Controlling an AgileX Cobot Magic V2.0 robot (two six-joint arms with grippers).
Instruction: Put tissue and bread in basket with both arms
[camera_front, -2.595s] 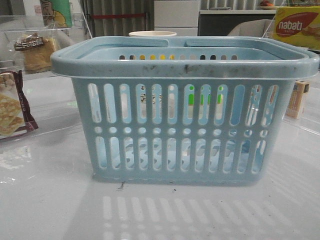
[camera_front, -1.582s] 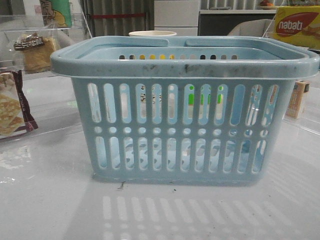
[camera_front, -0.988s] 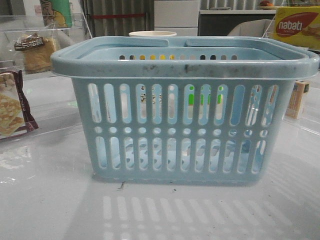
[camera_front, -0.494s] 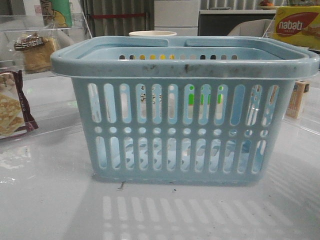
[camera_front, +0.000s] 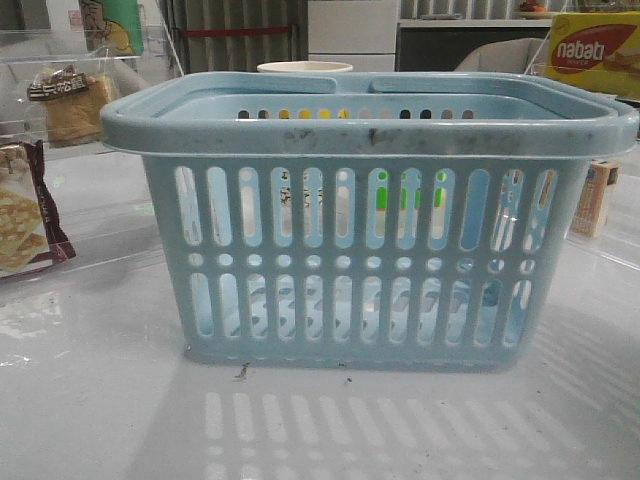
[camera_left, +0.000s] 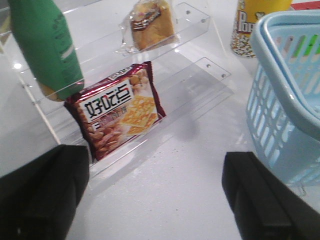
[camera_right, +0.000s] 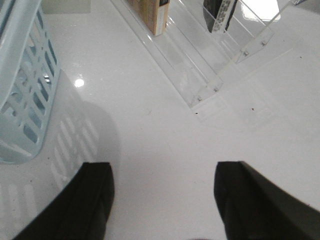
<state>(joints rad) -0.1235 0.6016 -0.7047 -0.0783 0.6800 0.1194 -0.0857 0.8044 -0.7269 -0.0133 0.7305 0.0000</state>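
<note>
The left hand (camera_left: 155, 200) is seen with its two dark fingers (camera_left: 42, 195) spread wide apart, nothing held between them, above bare white counter (camera_left: 170, 190). Just beyond it, a clear acrylic stepped shelf (camera_left: 200, 70) is set on the counter. On its lower step a glossy maroon-edged cracker packet (camera_left: 117, 115) is leaned, and on the upper step the golden-brown bread in a clear crinkly plastic bag (camera_left: 152, 25) is stood. A green canister is placed beside them, and a yellow canister (camera_left: 250, 25) is seen behind the large light-blue slotted plastic basket (camera_left: 285, 110), which is set close to that hand's side.

The right hand (camera_right: 162, 200) is likewise held wide apart and empty over the glossy counter, with the basket wall to one side and a second clear acrylic shelf (camera_right: 200, 75) ahead. On it a small tan box (camera_right: 152, 12) and a black-looking pack, probably the tissue (camera_right: 220, 12), are only partly shown.

In the front view the basket's scuffed thick rim (camera_front: 370, 125) is shown.
</note>
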